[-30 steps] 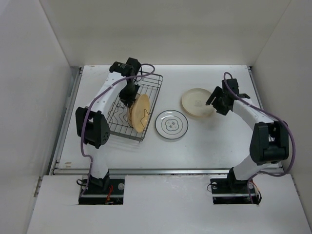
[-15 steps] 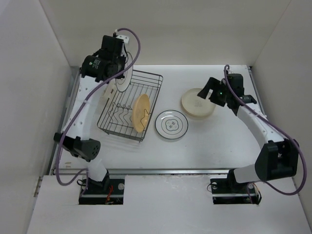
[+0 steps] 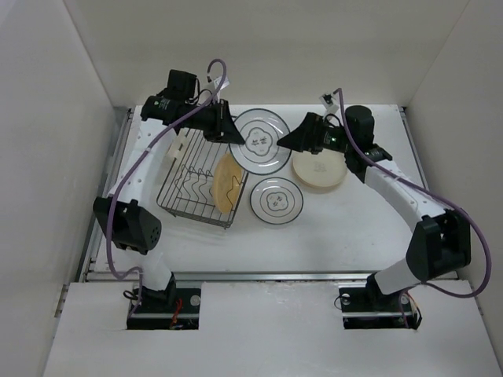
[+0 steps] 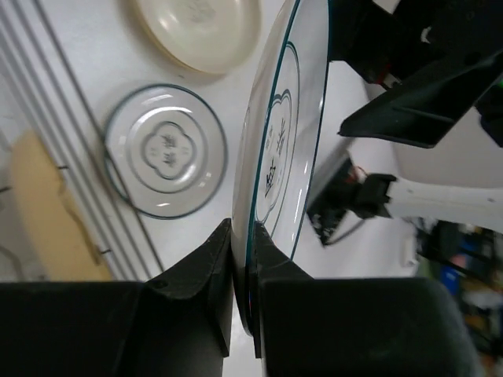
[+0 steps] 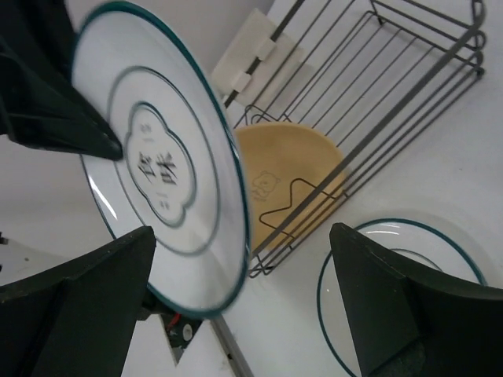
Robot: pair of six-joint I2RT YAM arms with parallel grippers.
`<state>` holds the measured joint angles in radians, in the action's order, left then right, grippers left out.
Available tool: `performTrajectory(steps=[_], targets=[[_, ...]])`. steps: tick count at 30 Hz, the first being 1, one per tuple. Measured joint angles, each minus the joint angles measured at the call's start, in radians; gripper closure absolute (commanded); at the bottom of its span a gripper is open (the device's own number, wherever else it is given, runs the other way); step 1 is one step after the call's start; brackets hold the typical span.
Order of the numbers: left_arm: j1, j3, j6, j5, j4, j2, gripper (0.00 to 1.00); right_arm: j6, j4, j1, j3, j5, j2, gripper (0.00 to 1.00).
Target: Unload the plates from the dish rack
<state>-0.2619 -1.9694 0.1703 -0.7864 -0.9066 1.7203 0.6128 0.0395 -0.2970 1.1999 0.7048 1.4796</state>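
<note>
My left gripper (image 3: 229,133) is shut on the rim of a white plate (image 3: 260,151) with a dark rim ring, held in the air, tilted, just right of the dish rack (image 3: 174,196). In the left wrist view that plate (image 4: 277,141) runs edge-on out of the closed jaws. My right gripper (image 3: 289,141) stands open at the plate's right edge; in the right wrist view the rim (image 5: 157,181) reaches into the gap between its fingers (image 5: 393,306). A tan plate (image 3: 228,182) leans upright in the rack's right end.
A second white plate (image 3: 277,200) lies flat on the table right of the rack. A cream plate (image 3: 320,169) lies farther right, under the right arm. A small white block (image 3: 177,145) sits at the rack's left side. Walls enclose the table.
The left arm lifted the white plate out of the rack and swung it right. The right gripper left the cream plate, moved left to the held plate and opened wider.
</note>
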Motion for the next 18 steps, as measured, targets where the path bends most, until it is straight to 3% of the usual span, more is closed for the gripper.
performTrajectory(steps=[2, 3, 5, 6, 7, 8, 9, 10, 12, 13, 18], targets=[[-0.001, 0.049, 0.042, -0.093, 0.030, 0.023, 1.00, 0.024, 0.037, -0.013, 0.000, 0.019, 0.021, 0.11], [0.000, 0.065, 0.063, -0.128, 0.048, 0.030, 1.00, 0.034, 0.049, -0.021, 0.000, 0.027, 0.032, 0.37], [0.000, 0.079, 0.096, -0.177, 0.076, 0.035, 1.00, 0.068, 0.089, -0.030, -0.004, 0.048, 0.055, 0.68], [0.000, 0.080, 0.099, -0.174, 0.084, 0.035, 1.00, 0.094, 0.113, -0.032, -0.005, 0.070, 0.064, 0.99], [0.003, 0.080, 0.087, -0.160, 0.089, 0.035, 1.00, 0.132, 0.136, -0.032, -0.005, 0.082, 0.068, 1.00], [0.016, 0.085, 0.079, -0.175, 0.105, 0.035, 0.87, 0.173, 0.167, -0.024, -0.005, 0.119, 0.067, 1.00], [0.023, 0.088, 0.084, -0.195, 0.120, 0.036, 0.68, 0.182, 0.191, -0.024, -0.003, 0.119, 0.065, 1.00], [0.023, 0.088, 0.081, -0.193, 0.121, 0.036, 0.43, 0.185, 0.207, -0.026, -0.004, 0.122, 0.064, 1.00], [0.014, 0.084, 0.064, -0.180, 0.106, 0.033, 0.08, 0.184, 0.211, -0.032, -0.008, 0.111, 0.064, 1.00], [0.011, 0.072, 0.055, -0.159, 0.080, 0.033, 0.00, 0.184, 0.209, -0.033, -0.012, 0.105, 0.065, 1.00], [-0.003, -0.027, -0.049, 0.209, -0.047, 0.023, 0.00, 0.185, 0.169, -0.015, -0.045, 0.051, 0.056, 1.00]])
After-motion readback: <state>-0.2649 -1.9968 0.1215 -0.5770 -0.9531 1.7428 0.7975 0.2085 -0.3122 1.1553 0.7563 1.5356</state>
